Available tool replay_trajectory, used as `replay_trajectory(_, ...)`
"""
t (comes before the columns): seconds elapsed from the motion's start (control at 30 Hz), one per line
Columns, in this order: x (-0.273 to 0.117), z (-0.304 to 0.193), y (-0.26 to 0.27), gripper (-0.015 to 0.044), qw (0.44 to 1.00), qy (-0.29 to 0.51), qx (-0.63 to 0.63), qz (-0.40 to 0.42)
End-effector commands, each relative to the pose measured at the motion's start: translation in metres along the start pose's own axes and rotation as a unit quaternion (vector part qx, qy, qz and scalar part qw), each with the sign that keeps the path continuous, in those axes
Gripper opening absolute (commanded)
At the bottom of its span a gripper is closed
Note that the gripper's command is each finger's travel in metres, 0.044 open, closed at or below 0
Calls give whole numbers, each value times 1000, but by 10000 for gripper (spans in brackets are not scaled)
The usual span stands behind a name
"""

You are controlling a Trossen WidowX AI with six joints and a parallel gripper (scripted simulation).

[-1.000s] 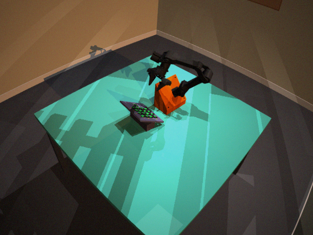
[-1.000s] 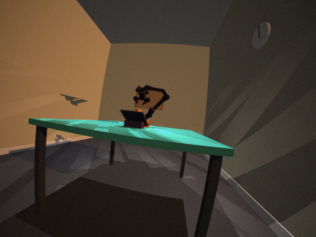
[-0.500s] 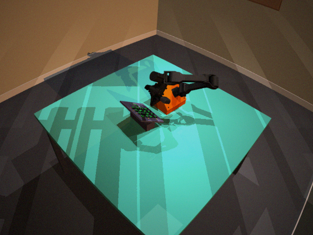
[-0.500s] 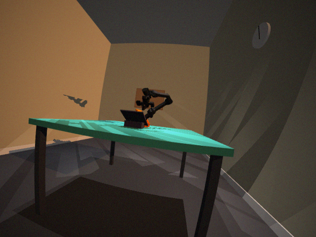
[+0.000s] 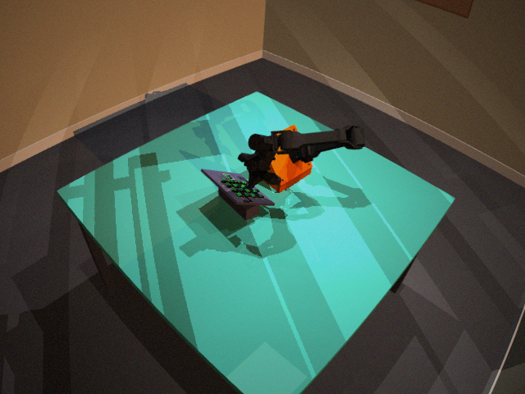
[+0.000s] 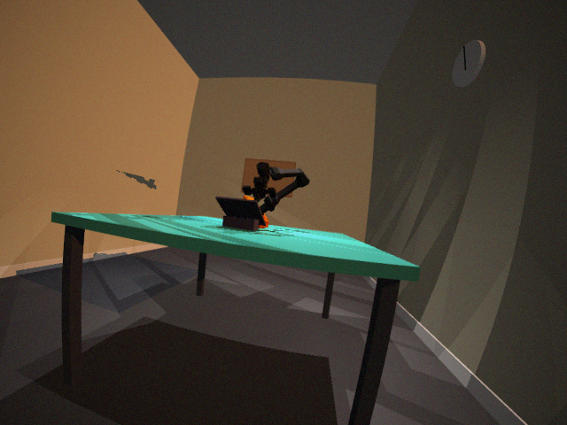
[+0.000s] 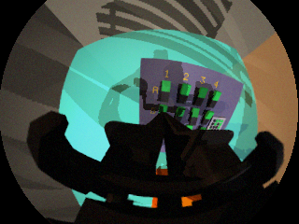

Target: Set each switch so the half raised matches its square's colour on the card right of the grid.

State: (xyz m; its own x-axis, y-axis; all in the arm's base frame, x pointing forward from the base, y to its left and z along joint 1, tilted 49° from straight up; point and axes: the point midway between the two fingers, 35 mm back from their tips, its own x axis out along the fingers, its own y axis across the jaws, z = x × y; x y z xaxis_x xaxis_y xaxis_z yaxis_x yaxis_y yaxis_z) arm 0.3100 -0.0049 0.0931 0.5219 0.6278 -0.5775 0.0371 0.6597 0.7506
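The tilted purple panel (image 5: 266,201) (image 6: 237,208) (image 7: 150,70) carries a grid of green and dark grey switches, with columns marked 1 to 4. Its far row, A, shows whole in the wrist view, including switch A1 (image 7: 165,88) and switch A4 (image 7: 215,96). The small card (image 7: 217,123) (image 5: 226,175) lies beside the grid, its lower part hidden in the wrist view. My gripper (image 5: 251,186) (image 7: 163,115) is shut and empty, its tips low over the grid, just below the second row's column 1 switch in the wrist view. Whether they touch is unclear. The nearer rows are largely hidden by the fingers.
A dark red block (image 5: 246,211) (image 6: 240,222) supports the panel on the turquoise table (image 5: 339,254) (image 6: 298,249). The orange arm base (image 5: 290,171) stands close behind the panel, on the arm's side. Shadows of the arm fall across the panel and table.
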Motion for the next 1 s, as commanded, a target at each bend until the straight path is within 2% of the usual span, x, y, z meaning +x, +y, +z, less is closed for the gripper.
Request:
replay_trajectory(0.0,7,-2,-2,0,1000,3,6,-2)
replay_trajectory(0.37,20,-1,-2,0,1000,3,5,-2)
replay_trajectory(0.97,21,-1,-2,0,1000,3,5,-2)
